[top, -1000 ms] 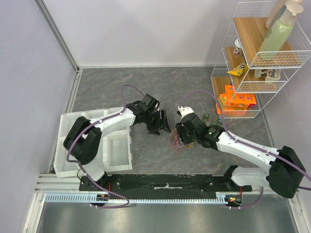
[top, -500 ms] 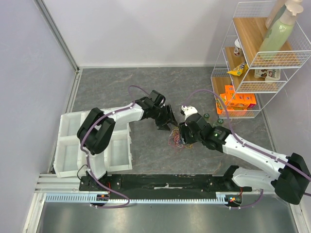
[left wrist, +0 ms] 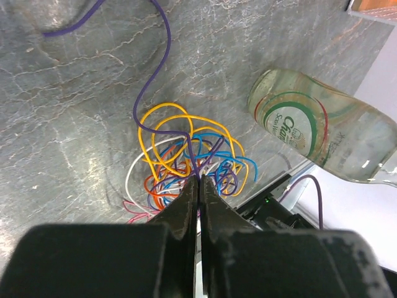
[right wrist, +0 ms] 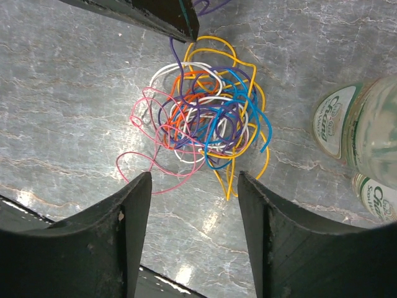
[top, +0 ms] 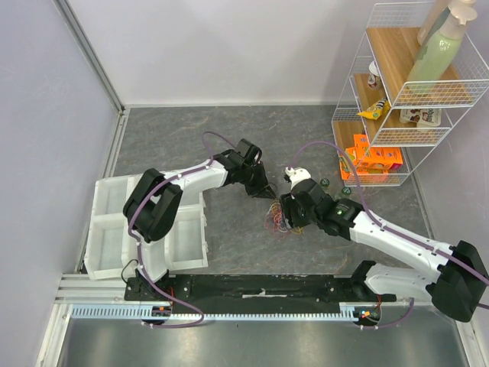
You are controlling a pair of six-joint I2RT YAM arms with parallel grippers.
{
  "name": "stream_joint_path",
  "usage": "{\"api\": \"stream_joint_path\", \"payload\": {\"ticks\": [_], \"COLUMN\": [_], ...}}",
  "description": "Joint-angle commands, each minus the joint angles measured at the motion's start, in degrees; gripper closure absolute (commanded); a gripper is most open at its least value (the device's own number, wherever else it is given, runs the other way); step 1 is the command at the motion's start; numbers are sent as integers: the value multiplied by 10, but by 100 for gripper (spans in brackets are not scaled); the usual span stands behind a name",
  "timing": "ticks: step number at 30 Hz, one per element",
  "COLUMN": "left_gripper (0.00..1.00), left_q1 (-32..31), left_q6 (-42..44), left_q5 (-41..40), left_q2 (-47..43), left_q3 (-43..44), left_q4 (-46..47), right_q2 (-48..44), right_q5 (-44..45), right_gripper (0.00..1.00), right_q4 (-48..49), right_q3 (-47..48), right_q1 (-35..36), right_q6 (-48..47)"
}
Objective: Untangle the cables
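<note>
A small knot of thin coloured cables [right wrist: 205, 118], yellow, blue, white, orange, pink and purple, lies on the grey marbled table [top: 191, 138] between the two arms, close to a clear labelled bottle [right wrist: 353, 124]. The left gripper [left wrist: 200, 186] is clenched on a single purple strand [left wrist: 138, 108] at the knot's edge, seemingly to draw it free. The right gripper [right wrist: 193, 180] hovers directly above the knot with its jaws spread apart, holding nothing. It is probably poised to pin the rest down during the pull.
</note>
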Motion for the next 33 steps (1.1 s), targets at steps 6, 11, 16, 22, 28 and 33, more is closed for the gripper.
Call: {"api": "stream_joint_path", "payload": {"ticks": [6,11,16,22,28,33], "left_gripper": [98,98,98,98,98,98], "left_q1": [2,2,5,3,4,4], "left_q6": [102,107,97,134,169,173], "left_q5": [-63,-91,-106,-105,-114,-109], "left_q2": [-113,-221,-301,-350,-359,-353], "left_q3": [32,-3,-20,30,101,151], "left_q4": [-24,-10,-4,22,-2,-20], "right_q2": [15,48,83,91,63,-30], "right_q5": [24,14,2,-7,-68,-100], "right_gripper": [18,19,32,63,60,34], "right_q4": [15,72,126,197,208,233], "right_q3": [-11,-27,-28,-33,-19,-22], "right_q1": [-14,-21,-21,-21,-21,-21], "right_q6": [2,8,-3,-12,-44,-91]}}
